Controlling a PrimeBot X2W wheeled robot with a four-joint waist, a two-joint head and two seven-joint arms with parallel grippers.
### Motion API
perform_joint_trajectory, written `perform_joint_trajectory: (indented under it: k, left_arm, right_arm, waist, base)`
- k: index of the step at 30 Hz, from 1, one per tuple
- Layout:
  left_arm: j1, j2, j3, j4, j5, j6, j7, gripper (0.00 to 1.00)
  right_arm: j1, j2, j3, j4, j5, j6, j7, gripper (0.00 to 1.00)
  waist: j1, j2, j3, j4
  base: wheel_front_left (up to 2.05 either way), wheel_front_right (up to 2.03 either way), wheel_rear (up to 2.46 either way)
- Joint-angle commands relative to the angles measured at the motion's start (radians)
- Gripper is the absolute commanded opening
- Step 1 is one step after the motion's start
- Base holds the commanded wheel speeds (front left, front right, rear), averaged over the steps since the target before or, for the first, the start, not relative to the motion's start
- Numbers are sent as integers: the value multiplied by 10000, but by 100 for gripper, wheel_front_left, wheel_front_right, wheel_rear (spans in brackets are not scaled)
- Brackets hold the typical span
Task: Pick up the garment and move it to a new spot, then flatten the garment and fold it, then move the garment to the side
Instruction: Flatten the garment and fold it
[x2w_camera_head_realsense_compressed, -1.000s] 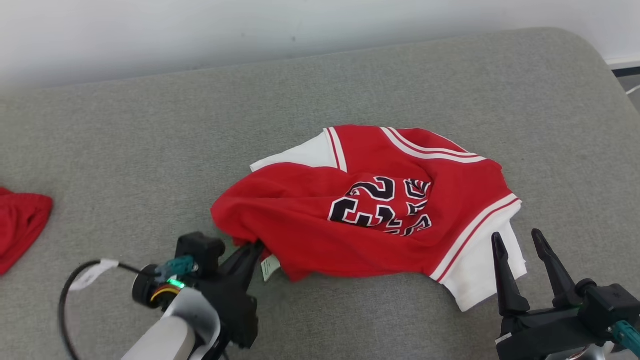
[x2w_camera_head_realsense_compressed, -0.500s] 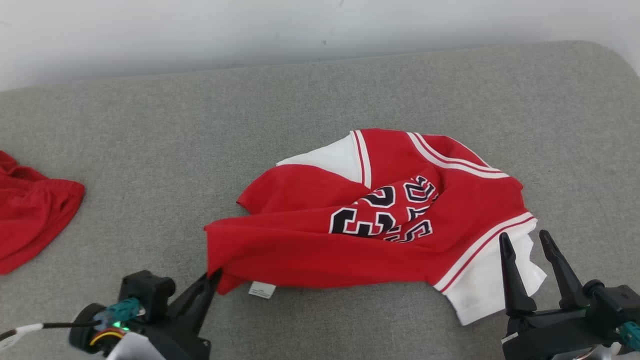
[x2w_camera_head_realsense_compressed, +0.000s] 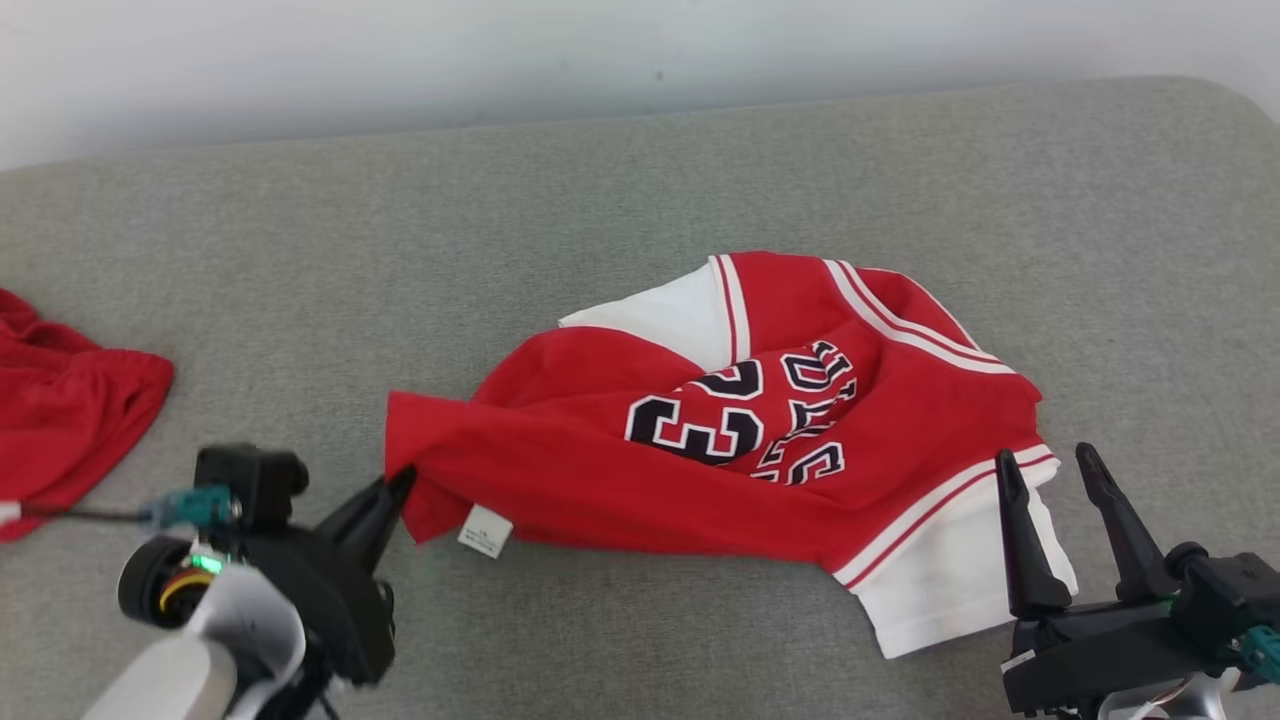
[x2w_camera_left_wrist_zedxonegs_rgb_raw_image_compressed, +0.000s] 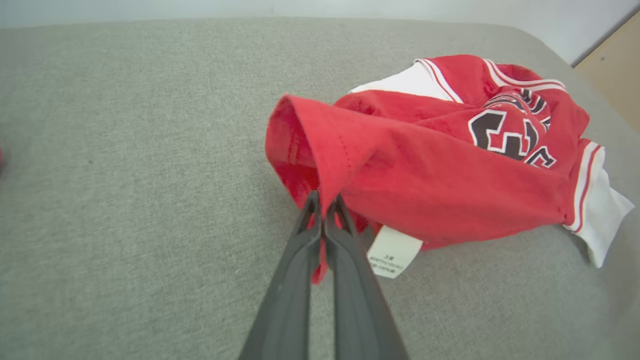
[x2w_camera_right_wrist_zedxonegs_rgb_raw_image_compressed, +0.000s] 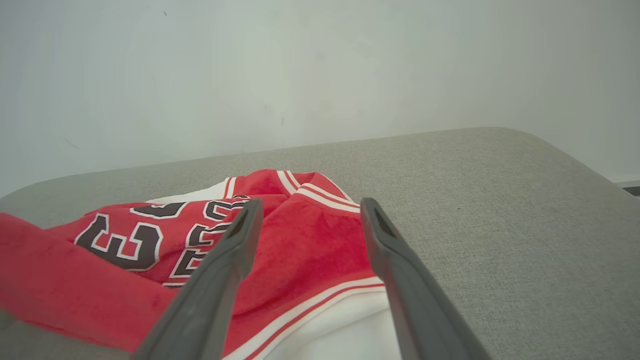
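Red jersey (x2w_camera_head_realsense_compressed: 740, 440) lies mid-frame on the grey cushion (x2w_camera_head_realsense_compressed: 640, 200); the closed left gripper (x2w_camera_head_realsense_compressed: 400, 478), pinching its hem corner, has drawn it toward frame-left, likely starting the flattening. Right gripper (x2w_camera_head_realsense_compressed: 1044, 452) waits open by the white edge.

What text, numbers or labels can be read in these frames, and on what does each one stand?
"3": large black, white-edged digit on the red jersey; it reads plainly.
Other black characters beside it: crumpled into folds, not readable with certainty.
Print on the white tag at the jersey's edge: too small to read.
No other text is legible.
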Motion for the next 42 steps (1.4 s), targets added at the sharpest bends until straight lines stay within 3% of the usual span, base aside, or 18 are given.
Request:
perform_joint_trajectory:
  k: [1, 4, 9, 11, 12, 17, 24, 25, 32, 42]
  left_arm:
    - [-427, -218, 61, 636, -231, -206, -69, 0]
    - [-1256, -722, 102, 2408, -665, -720, -135, 0]
    - [-2119, -1257, 198, 4199, -1083, -1271, -394, 0]
    - [-2346, -1371, 250, 4753, -1154, -1431, -556, 50]
    - [-2469, -1421, 349, 5010, -1150, -1460, -751, 100]
    - [-2570, -1529, 706, 5794, -1202, -1626, -1671, 100]
    - [-2039, -1478, 1121, 5878, -998, -1318, -2993, 100]
    - [-1787, -1514, 1289, 5700, -896, -1032, -3572, 100]
    - [-717, -1671, 1456, 4614, -348, -128, -4909, 100]
    - [1091, -1627, 1492, 1656, 1163, 1415, -5720, 100]
  right_arm:
    - [-82, -50, 51, 1, 80, -3, 11, 100]
    - [-179, -50, 104, 85, 116, -3, -44, 100]
    - [-229, 36, 110, 155, 173, -3, -105, 100]
    - [-234, 51, 115, 177, 170, -3, -122, 100]
    - [-233, 63, 114, 187, 174, -3, -138, 100]
    - [-206, 112, 60, 231, 172, -3, -213, 100]
    - [-109, 165, -72, 240, 139, -3, -258, 100]
    - [-111, 189, -121, 200, 108, -3, -301, 100]
    - [-36, 164, -282, 109, -15, -3, -345, 100]
    - [49, 64, -274, 27, -273, -3, -258, 100]
  waist:
    - [0, -1, 37, -119]
    - [0, -1, 76, -382]
    - [0, -1, 177, -668]
    - [0, -1, 206, -736]
    - [0, -1, 216, -760]
    - [0, -1, 188, -793]
    - [0, -1, 79, -607]
    - [0, -1, 39, -524]
    - [0, -1, -153, -229]
    - [0, -1, -658, 42]
  base:
    - [0, 0, 0]
    - [0, 0, 0]
    - [0, 0, 0]
    - [0, 0, 0]
    - [0, 0, 0]
    - [0, 0, 0]
    - [0, 0, 0]
    - [0, 0, 0]
    - [0, 0, 0]
    - [0, 0, 0]
